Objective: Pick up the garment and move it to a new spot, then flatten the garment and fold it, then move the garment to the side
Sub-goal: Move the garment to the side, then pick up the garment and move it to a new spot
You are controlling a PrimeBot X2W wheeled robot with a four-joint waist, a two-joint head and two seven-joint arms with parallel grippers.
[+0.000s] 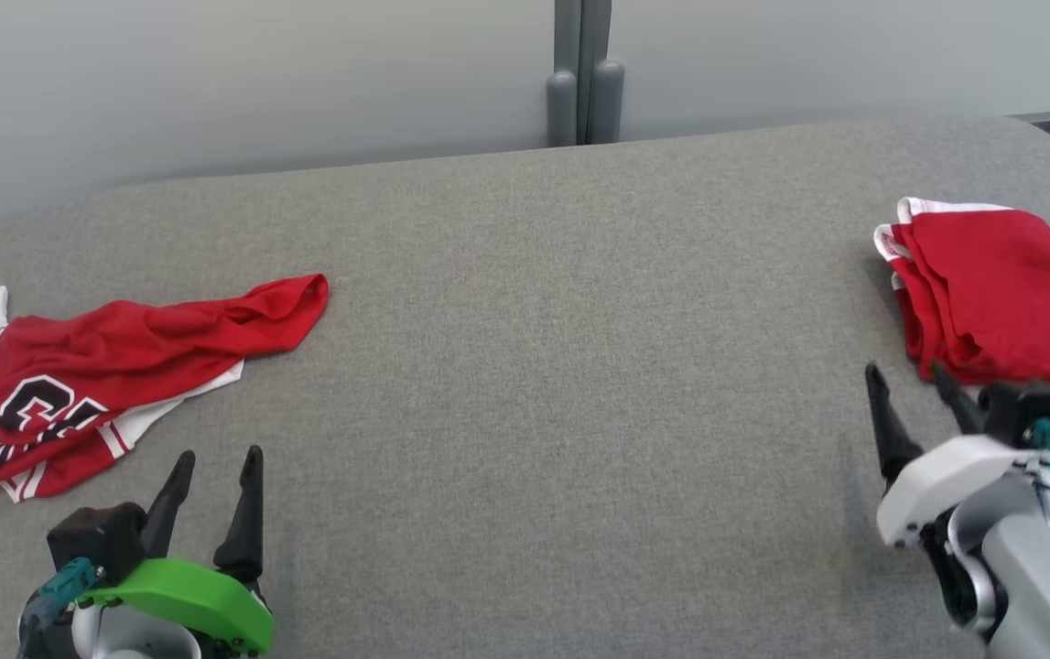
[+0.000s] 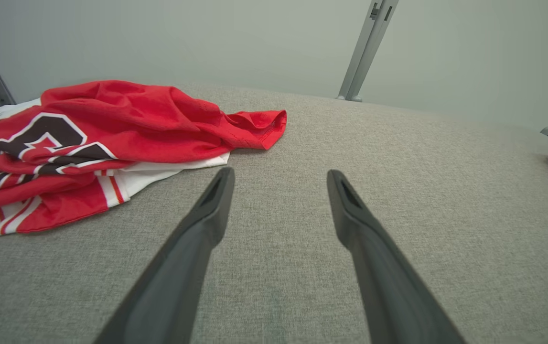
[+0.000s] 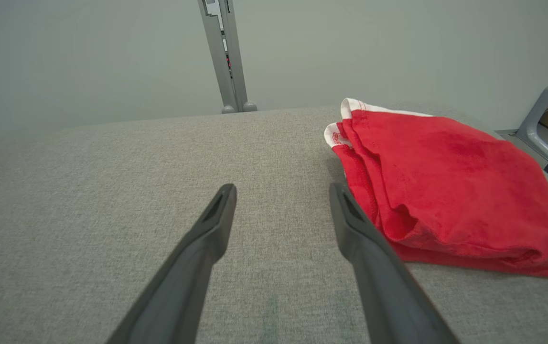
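Left gripper [image 1: 218, 456] is mine, low at the left of the head view, fingers spread wide, nothing between them. In the left wrist view the left gripper [image 2: 279, 174] shows both fingers apart over bare grey cloth, holding nothing.

Right gripper [image 1: 904, 371] sits at the lower right, also spread wide and empty. The right wrist view shows the same for it [image 3: 282, 188]: a wide gap with only table fabric in it.

The folded red garment [image 1: 1010, 293] lies at the right edge of the table [image 1: 525, 384], a white trim showing at its far-left corner. It is a neat stack with the layered edges facing left [image 3: 450, 186]. My right finger's tip is just beside its near-left corner; I cannot tell whether it touches.

The crumpled red jersey [image 1: 122, 366] is at the left edge of the table, unfolded, with black-and-white lettering and some white fabric under it. One red sleeve or hem [image 2: 111, 129] stretches toward the table's middle. It is just ahead and left of my left fingers, not touching them.

The two garments are well apart, with open grey table between them. A grey post [image 1: 584, 82] stands behind the table against a pale wall.
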